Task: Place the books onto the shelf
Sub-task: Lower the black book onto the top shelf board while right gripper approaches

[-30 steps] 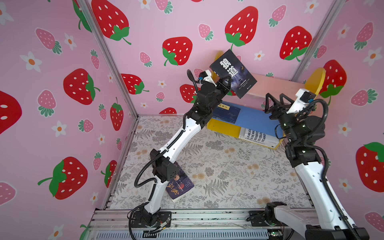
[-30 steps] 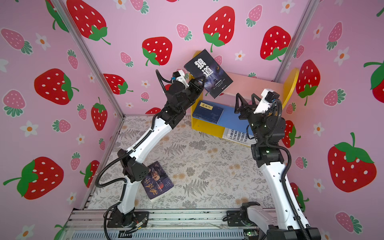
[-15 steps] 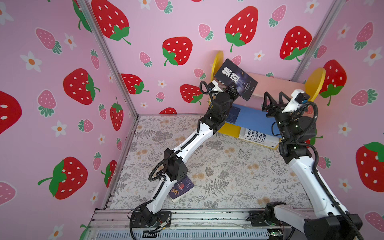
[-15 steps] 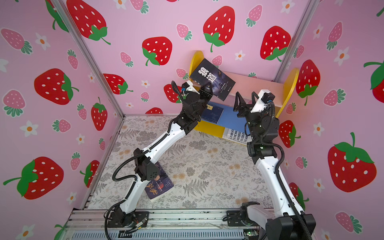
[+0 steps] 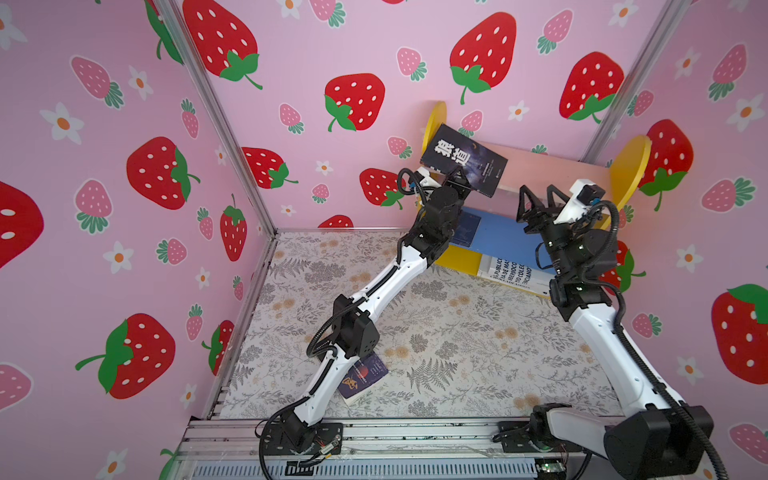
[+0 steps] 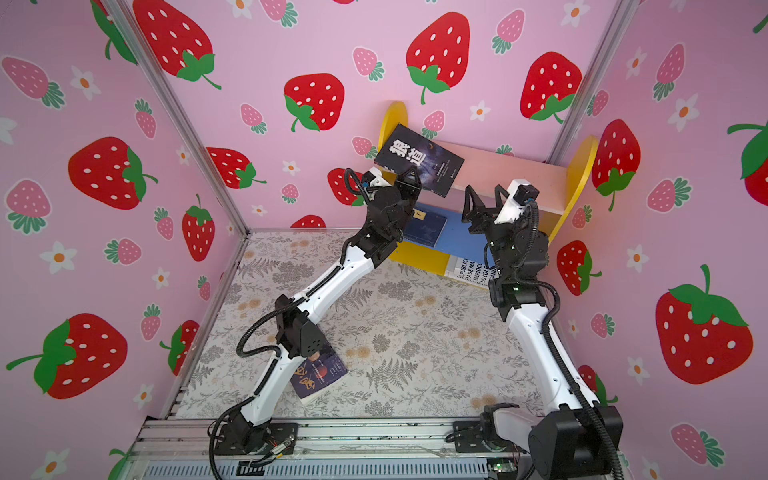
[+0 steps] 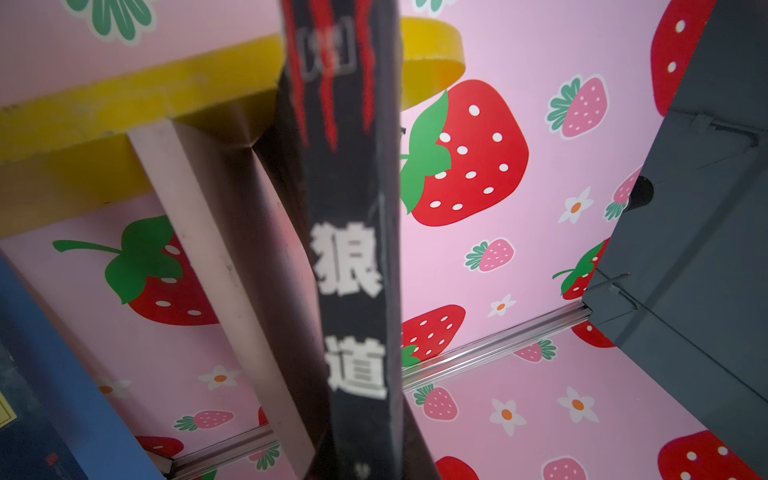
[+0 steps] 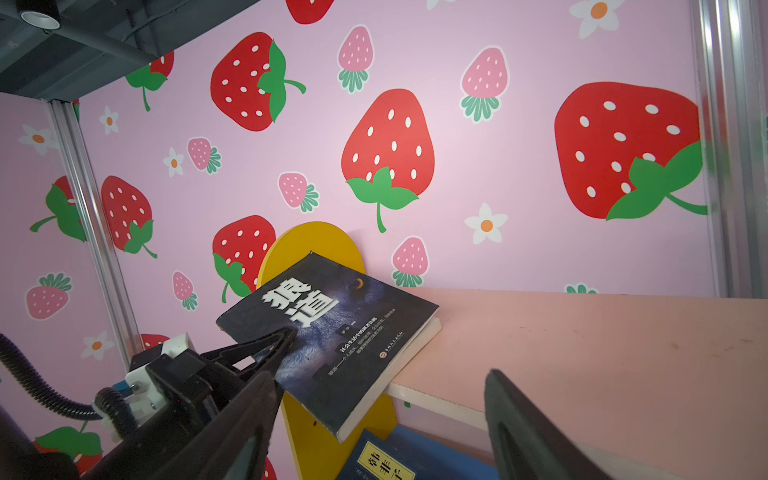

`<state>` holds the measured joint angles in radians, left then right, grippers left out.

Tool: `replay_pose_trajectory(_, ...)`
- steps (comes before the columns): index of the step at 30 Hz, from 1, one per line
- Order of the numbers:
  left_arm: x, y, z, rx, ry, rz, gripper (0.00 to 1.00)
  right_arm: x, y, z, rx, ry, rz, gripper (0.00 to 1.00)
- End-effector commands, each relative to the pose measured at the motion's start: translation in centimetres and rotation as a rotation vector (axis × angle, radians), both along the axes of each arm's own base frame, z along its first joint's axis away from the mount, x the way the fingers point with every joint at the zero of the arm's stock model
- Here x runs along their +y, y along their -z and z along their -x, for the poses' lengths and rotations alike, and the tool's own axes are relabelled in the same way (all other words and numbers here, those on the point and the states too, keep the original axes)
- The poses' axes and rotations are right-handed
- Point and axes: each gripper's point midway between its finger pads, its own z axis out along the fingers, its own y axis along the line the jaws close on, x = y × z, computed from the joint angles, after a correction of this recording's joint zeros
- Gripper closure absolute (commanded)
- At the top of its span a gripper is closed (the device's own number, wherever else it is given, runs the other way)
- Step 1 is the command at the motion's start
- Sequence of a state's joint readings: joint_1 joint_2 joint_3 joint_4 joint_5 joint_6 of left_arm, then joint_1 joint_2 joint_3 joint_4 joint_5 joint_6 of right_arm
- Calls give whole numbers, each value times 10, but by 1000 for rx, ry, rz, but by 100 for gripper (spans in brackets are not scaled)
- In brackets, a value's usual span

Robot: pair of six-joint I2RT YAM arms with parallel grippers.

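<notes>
Now the dark book (image 8: 345, 328), a second ago held aloft short of the shelf (image 5: 627, 158), lies tilted across the end of its pink upper board (image 8: 582, 332), the left gripper (image 6: 411, 172) still pinching its near edge in its jaws, the right gripper (image 5: 537, 191) waiting with jaws spread and empty; release looks next.

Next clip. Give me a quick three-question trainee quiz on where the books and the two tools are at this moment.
1. True or false: the right tool is holding a book.
2. The dark book clamped in the left tool partly lies over which surface? A) the pale pink upper board B) the table C) the white book
3. Fill in: the navy book with the yellow label lies on the ___ lower board.

Key: 1 false, its jaws are open and empty; 2 A; 3 blue.
</notes>
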<state>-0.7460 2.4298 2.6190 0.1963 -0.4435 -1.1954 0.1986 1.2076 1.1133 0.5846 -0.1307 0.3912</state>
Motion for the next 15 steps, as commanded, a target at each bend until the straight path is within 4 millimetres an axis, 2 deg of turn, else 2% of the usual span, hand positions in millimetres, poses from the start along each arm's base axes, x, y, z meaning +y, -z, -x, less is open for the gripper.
replay_pose_trajectory(1,13,-34,7,-69,1,68,74,5,-4,3,-29,-32,-12,20)
replay_pose_trajectory(7,9,-34,9,-75,20,46,61,13,3,-2,-15,-71,-31,21)
replay_pose_trajectory(15,3,-17,2,-36,55,20,56,30,16,-9,-4,-118,4,25)
